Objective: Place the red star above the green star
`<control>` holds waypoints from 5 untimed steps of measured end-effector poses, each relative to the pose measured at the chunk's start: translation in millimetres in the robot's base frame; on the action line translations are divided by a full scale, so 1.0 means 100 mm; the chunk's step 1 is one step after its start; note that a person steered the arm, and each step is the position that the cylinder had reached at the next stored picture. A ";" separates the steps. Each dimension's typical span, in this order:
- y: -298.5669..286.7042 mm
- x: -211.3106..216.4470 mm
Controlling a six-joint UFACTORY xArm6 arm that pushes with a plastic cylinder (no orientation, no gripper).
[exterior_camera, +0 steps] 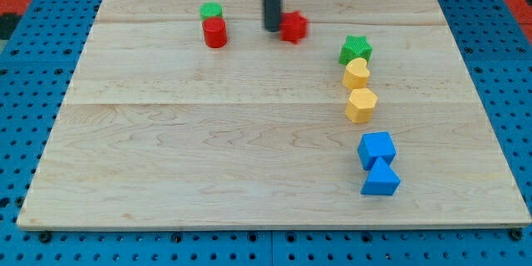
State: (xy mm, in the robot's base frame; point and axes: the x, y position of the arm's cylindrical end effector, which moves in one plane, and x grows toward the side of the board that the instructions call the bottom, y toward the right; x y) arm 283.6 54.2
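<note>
The red star lies near the view's top, a little right of centre. The green star lies to its right and slightly lower, apart from it. My tip rests on the board right at the red star's left side, touching or nearly touching it. The dark rod rises from the tip out of the view's top.
A green cylinder and a red cylinder sit together at the upper left. A yellow heart-like block and a yellow hexagon lie just below the green star. A blue cube and a blue triangle lie lower right. The wooden board ends in edges all round.
</note>
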 end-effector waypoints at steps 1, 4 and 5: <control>0.58 0.00; -0.17 -0.28; -0.34 -0.37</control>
State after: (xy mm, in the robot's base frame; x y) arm 246.9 20.5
